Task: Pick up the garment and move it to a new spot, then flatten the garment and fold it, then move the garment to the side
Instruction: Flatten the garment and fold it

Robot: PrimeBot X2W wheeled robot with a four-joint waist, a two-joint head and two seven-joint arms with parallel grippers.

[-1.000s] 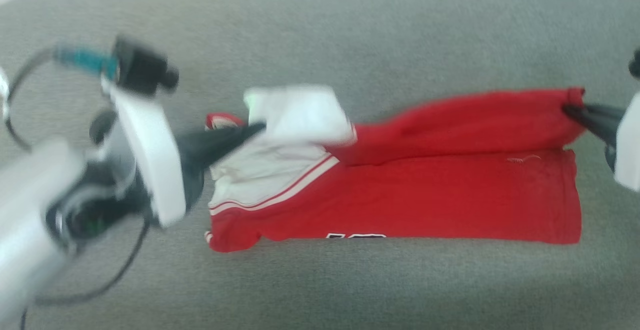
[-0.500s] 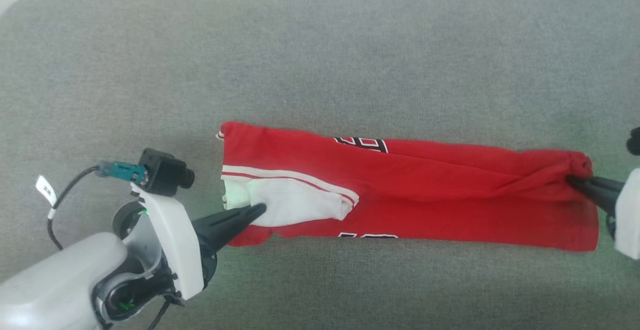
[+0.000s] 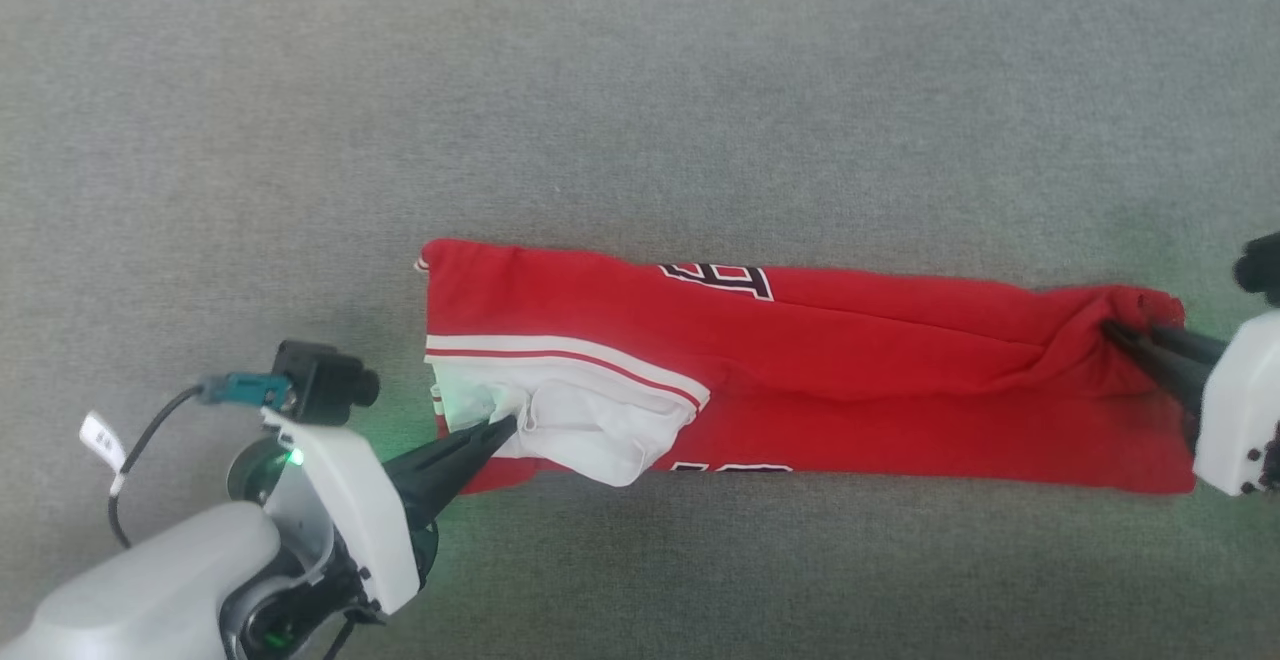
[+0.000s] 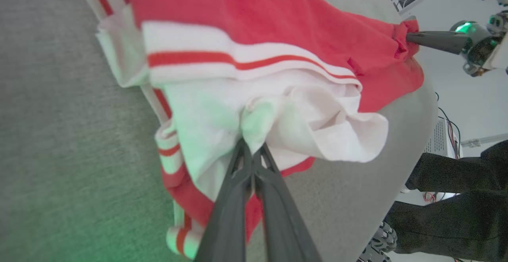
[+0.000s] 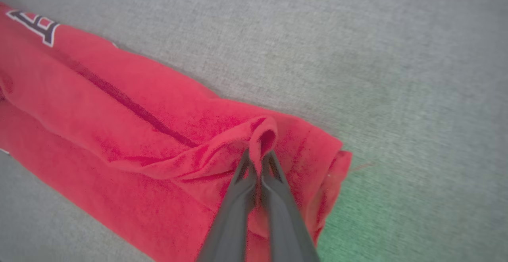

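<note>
**A:** So what are we looking at here, biggest thing first?

**B:** Biggest is the grey fabric surface, which runs edge to edge in our head view. The garment lies flat on it, folded lengthwise into a long red band that stretches left to right across the middle.

**A:** Yep, we've got that too. What about the ends?

**B:** At the left end the white sleeve sits on top of the red, with the white-and-red striped trim just above it. The left gripper comes in from the lower left with its fingers pinched together on a bunched bit of that sleeve. Our left wrist view shows the cloth puckered right at the tips.

**A:** And the other side?

**B:** The right gripper reaches in from the right edge. Its fingers are closed on a pinch of red cloth at the band's upper right corner, and creases fan out from there. In the right wrist view we see a little red loop squeezed between the tips.

**A:** Smaller stuff?

**B:** Black-and-white lettering peeks out along the far long edge, and there's another sliver at the near edge. We can't read either.
</note>
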